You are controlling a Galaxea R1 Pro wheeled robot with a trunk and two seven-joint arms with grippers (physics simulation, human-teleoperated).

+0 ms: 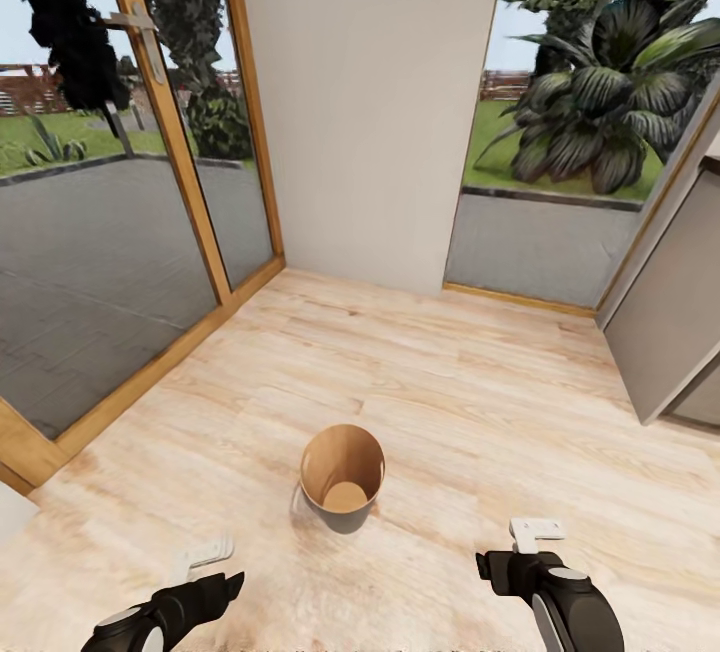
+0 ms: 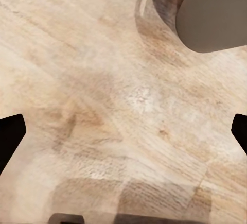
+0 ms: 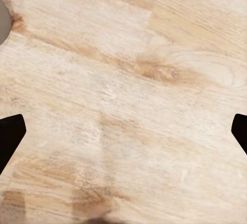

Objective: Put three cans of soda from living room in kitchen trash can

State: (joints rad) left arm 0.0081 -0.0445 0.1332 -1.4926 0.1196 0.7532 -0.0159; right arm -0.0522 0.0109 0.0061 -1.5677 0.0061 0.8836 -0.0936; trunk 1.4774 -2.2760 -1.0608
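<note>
We see tash can (image 1: pixel 342 478) upright on pale wood floor (image 1: pixel 450 382), mouth up, centred ahead between our arms. Left gripper (image 1: pixel 205 554) and right gripper (image 1: pixel 536 530) both spread, empty, about equally near. No soda cans visible.

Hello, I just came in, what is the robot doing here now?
The robot stands over a trash can on the pale wood floor, near the wood-framed glass doors. The bin is upright and looks empty inside. The left gripper and the right gripper both hang open and hold nothing.
</note>
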